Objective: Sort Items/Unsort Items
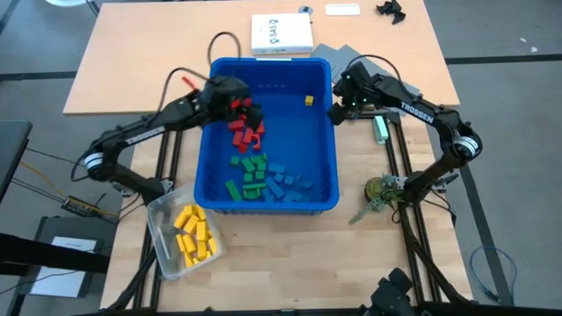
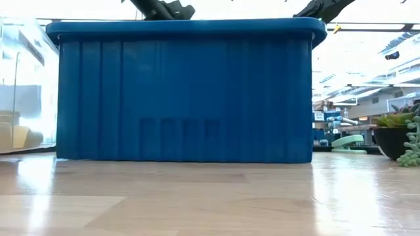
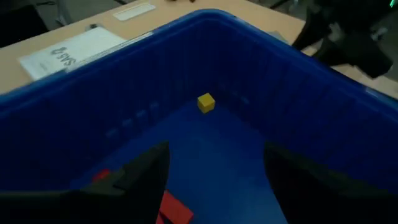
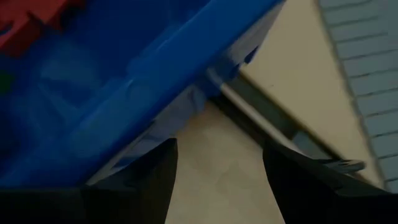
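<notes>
In the overhead picture, nearest you at the lower left, a clear tub (image 1: 182,237) holds a heap of yellow blocks (image 1: 194,234). At the lower right a small potted plant (image 1: 379,190) sits on the table (image 1: 132,61).

In the middle of the frame stands the big blue bin (image 1: 320,189). Along its lower part you find blue blocks (image 1: 288,183), and to their left green blocks (image 1: 251,174). Above those, toward the bin's left side, lie red blocks (image 1: 246,133). One lone yellow block (image 1: 308,100) rests near the bin's upper right corner.

Your left gripper (image 1: 250,114) hangs over the bin, well above the red pile, its fingers (image 3: 140,171) spread wide with nothing between them. Your right gripper (image 1: 335,113) sits just outside the bin's right wall, fingers also wide apart and empty.

At the top centre, beyond the bin, lies a white box (image 1: 282,34).
</notes>
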Robot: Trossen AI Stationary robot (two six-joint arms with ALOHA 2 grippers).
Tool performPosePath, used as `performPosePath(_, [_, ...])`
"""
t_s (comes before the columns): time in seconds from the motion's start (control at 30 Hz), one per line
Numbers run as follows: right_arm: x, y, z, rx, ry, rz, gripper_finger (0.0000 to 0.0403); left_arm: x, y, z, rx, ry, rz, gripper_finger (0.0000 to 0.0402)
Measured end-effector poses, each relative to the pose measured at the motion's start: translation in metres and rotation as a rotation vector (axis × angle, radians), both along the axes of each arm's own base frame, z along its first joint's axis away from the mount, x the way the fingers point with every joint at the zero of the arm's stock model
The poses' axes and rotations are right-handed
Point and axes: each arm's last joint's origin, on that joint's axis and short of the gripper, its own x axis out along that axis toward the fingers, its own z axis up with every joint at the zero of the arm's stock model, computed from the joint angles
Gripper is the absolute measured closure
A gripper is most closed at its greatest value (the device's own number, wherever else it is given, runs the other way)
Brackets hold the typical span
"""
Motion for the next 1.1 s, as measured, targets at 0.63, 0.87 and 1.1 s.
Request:
performPosePath(0.63, [-0.014,-0.013,0.023,-0.151,-0.12,-0.057,0.0164,0.142,0.107,-0.035,0.087,0.03,-0.02,0.0137])
performPosePath(0.87, [-0.013,-0.014,0.024,-0.145,-0.149,-0.085,0.0164,0.148,0.146,-0.069,0.021,-0.03,-0.009,0.0183])
performPosePath(1.1, [-0.012,-0.013,0.023,-0.137,-0.15,-0.079,0.0165,0.152,0.164,-0.101,-0.023,-0.022,-0.006,0.0227])
